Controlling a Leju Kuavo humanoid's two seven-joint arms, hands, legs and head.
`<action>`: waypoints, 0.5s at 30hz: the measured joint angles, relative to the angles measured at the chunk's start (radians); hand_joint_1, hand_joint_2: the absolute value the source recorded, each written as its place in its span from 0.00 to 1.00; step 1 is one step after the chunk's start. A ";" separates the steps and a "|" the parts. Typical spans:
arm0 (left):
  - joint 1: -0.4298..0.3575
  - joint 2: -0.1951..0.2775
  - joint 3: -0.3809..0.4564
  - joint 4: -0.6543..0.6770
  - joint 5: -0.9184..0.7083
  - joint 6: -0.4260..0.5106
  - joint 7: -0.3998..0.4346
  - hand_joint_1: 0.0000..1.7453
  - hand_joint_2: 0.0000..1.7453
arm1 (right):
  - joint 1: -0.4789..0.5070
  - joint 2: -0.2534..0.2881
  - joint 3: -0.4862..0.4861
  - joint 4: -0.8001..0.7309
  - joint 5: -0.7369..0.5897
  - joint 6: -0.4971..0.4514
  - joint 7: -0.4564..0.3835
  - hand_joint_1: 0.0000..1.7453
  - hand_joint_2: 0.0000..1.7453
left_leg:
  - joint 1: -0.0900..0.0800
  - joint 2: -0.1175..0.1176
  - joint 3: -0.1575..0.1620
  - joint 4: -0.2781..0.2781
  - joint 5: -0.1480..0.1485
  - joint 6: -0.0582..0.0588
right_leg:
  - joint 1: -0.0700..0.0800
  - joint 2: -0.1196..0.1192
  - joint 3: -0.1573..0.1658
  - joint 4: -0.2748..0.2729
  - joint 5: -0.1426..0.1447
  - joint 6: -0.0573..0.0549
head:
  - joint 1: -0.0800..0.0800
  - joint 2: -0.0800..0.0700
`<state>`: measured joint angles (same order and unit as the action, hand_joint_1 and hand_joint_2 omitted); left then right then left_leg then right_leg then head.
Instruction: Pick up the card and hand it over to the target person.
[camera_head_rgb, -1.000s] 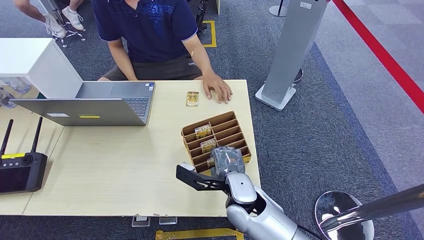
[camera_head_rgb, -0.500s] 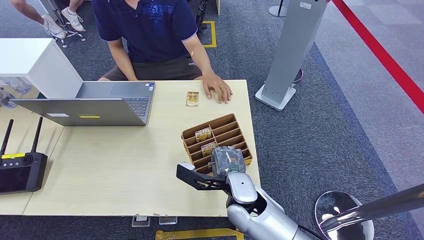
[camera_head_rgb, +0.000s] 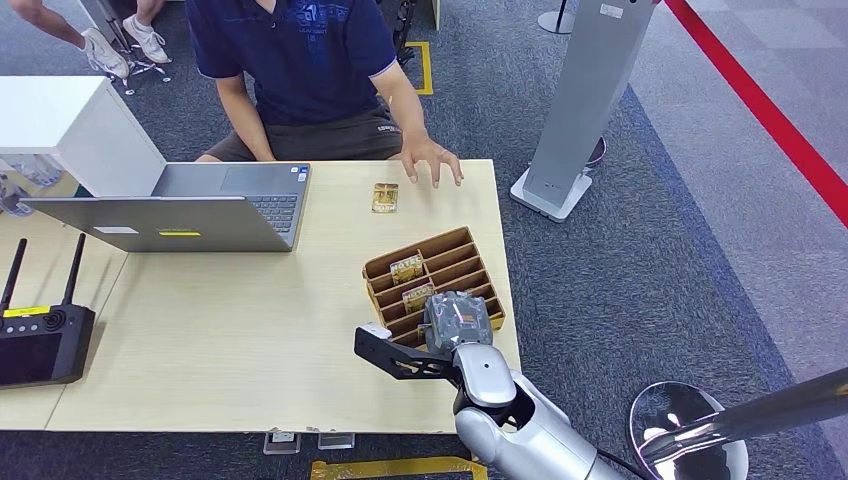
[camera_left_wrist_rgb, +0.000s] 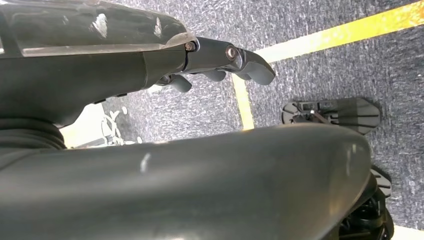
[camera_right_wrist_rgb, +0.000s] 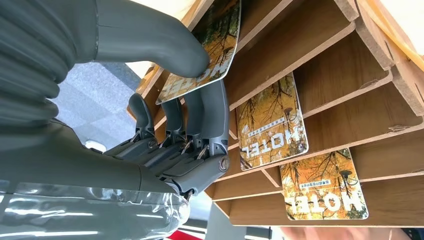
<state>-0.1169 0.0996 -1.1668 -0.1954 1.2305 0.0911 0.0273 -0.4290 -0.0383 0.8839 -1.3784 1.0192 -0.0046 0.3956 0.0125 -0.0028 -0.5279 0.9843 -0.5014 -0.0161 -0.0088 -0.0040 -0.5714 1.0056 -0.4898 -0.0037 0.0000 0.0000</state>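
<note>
Nearest to us, our right hand (camera_head_rgb: 458, 318) reaches over the near end of the wooden card rack (camera_head_rgb: 455, 243) at the right side of the table (camera_head_rgb: 230, 330). In the right wrist view the thumb (camera_right_wrist_rgb: 150, 40) presses on the face of a card (camera_right_wrist_rgb: 212, 45) and the darker fingers (camera_right_wrist_rgb: 212, 115) curl in behind it, so the card is pinched between them. It sits partly in its slot at the rack's near end, tilted against the divider.

Our left hand (camera_left_wrist_rgb: 220, 60) hangs beside the body over grey carpet, its fingers bent inward with nothing in them.

Further up the rack, two more cards stand in their own slots: a middle card (camera_head_rgb: 417, 296) and a far card (camera_head_rgb: 406, 267), both printed with autumn trees and the word HOTEL. The slots at the far right are bare wood.

Beyond the rack, a loose card (camera_head_rgb: 385, 197) lies flat on the table near the far edge. Just beside it, the person's hand (camera_head_rgb: 432, 165) hovers at the table edge with fingers spread. The person (camera_head_rgb: 300, 70) sits behind the table in a dark blue shirt.

To the left stand an open laptop (camera_head_rgb: 190, 208) and a black controller (camera_head_rgb: 40, 340) with two antennas.
</note>
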 joint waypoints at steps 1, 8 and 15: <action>0.000 0.000 0.002 0.000 0.002 0.000 0.000 0.00 0.00 | -0.002 -0.004 -0.003 -0.019 0.004 0.000 0.002 0.73 1.00 | 0.000 0.000 0.000 0.000 0.000 0.000 | 0.000 0.000 0.000 0.000 0.000 0.000 | 0.000 0.000; 0.000 0.000 0.007 0.000 0.007 0.000 0.000 0.00 0.00 | -0.007 -0.011 -0.007 -0.059 0.014 0.008 0.010 0.73 1.00 | 0.000 0.001 -0.001 0.001 -0.001 0.000 | 0.000 0.001 -0.001 0.001 -0.001 0.000 | 0.000 0.000; 0.000 -0.004 0.014 0.000 0.012 0.006 -0.004 0.00 0.00 | -0.066 -0.075 -0.041 -0.295 0.019 -0.047 0.038 0.73 1.00 | 0.000 0.001 -0.001 0.001 -0.001 0.000 | 0.000 0.001 -0.001 0.001 0.000 0.000 | 0.000 0.000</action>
<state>-0.1167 0.0956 -1.1526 -0.1949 1.2426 0.0974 0.0228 -0.4949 -0.1130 0.8433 -1.6730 1.0378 -0.0517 0.4337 0.0125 -0.0021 -0.5289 0.9854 -0.5019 -0.0159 -0.0088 -0.0033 -0.5725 1.0066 -0.4901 -0.0036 0.0000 0.0000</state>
